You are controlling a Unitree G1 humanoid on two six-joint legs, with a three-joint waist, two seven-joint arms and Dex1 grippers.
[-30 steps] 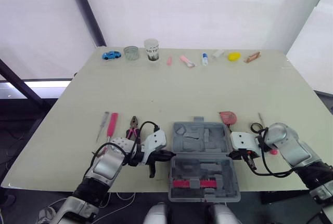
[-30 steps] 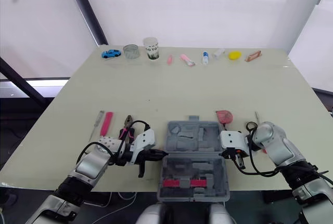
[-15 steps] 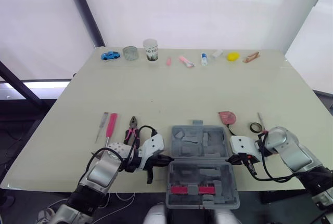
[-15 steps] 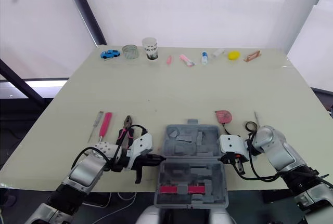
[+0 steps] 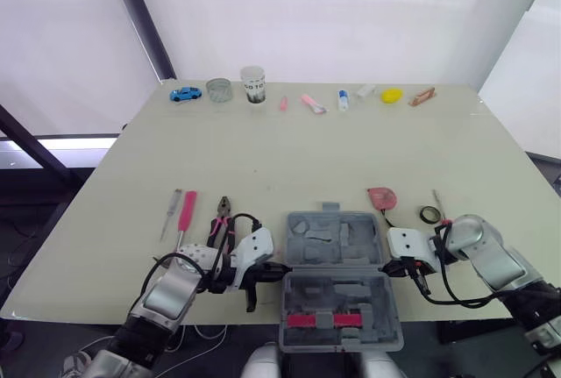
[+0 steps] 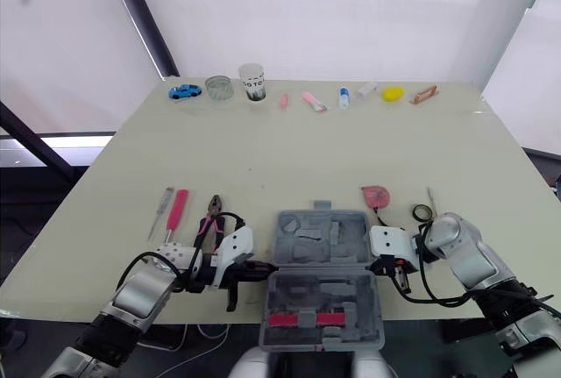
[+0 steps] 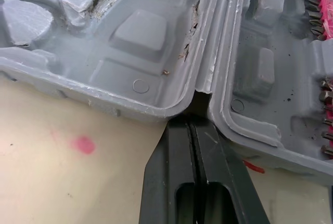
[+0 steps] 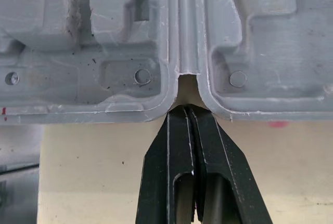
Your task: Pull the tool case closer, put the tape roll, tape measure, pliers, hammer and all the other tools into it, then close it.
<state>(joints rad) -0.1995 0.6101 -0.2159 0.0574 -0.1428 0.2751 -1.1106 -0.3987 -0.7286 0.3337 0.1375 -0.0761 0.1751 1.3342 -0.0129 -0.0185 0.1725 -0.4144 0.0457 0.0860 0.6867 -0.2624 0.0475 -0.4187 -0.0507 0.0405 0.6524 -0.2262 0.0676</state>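
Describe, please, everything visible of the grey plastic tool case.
The grey moulded plastic tool case lies open and flat at the table's near edge, shaped recesses in both halves, a handle on its far side. A red bit strip sits in the near half. The shut left gripper and right gripper touch its hinge ends.

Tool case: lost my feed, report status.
Left pincer, right pincer shut, tips at hinge ends. Tool case open, flat. Pliers, tape roll lie outside it.
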